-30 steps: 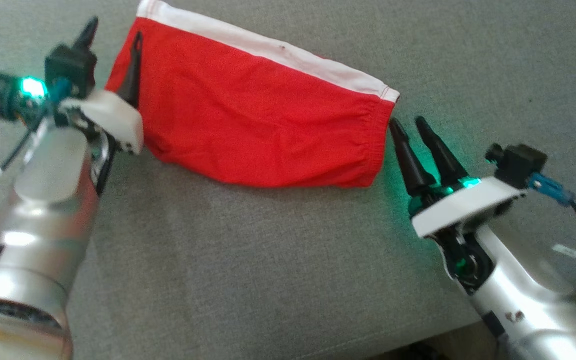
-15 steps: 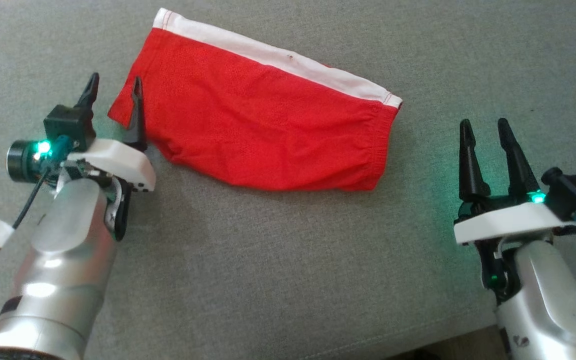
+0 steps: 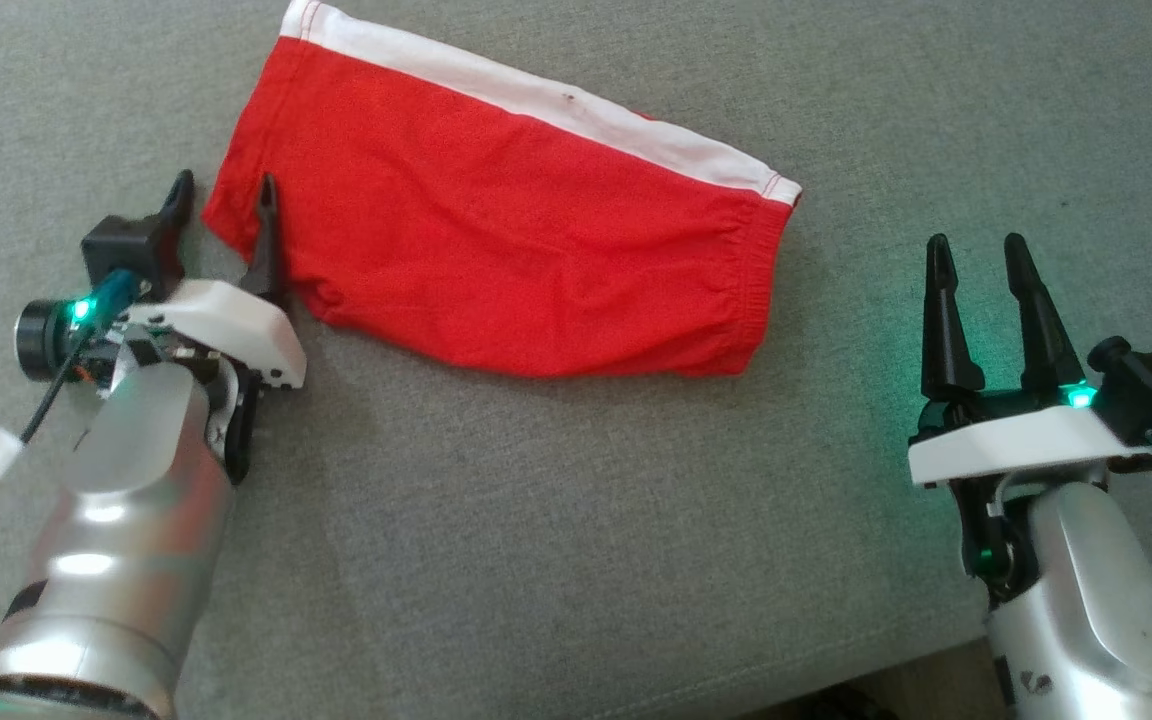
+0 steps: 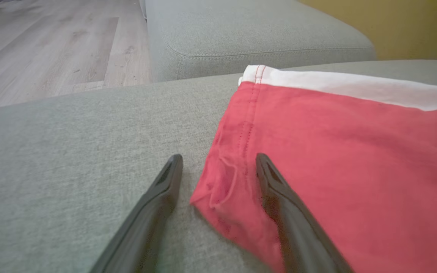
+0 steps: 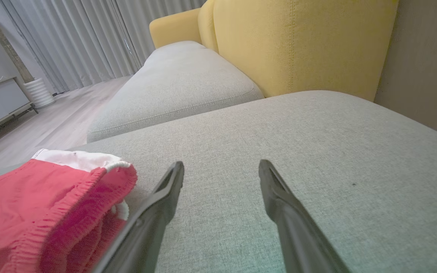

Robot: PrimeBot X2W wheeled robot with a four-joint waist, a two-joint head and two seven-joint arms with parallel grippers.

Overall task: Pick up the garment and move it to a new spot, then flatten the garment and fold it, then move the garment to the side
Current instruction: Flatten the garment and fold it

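A wide grey sofa seat (image 3: 536,560) carries everything. Behind it are a second grey cushion (image 5: 180,83) and a yellow backrest (image 5: 298,41), with pale wood floor (image 4: 51,45) and grey curtains (image 5: 74,38) beyond. Nothing lies between either arm and the cloth.

A second ago the right jaws had their tips just beside the elastic waistband end. They have since pulled back to the right and now sit well apart from it. The left jaws have also drawn back. Their inner finger crossed further into the red cloth earlier and now reaches only the near corner.

The garment (image 3: 496,240), red with a white band along its far edge, lies flat on the seat, loose and ungripped. The left jaws stand wide, and the garment's lower left corner (image 4: 222,189) sits between their dark fingers (image 3: 264,240). The right jaws are also wide and empty, fingers (image 5: 157,212) over bare cushion, with the waistband (image 5: 44,212) to their left.
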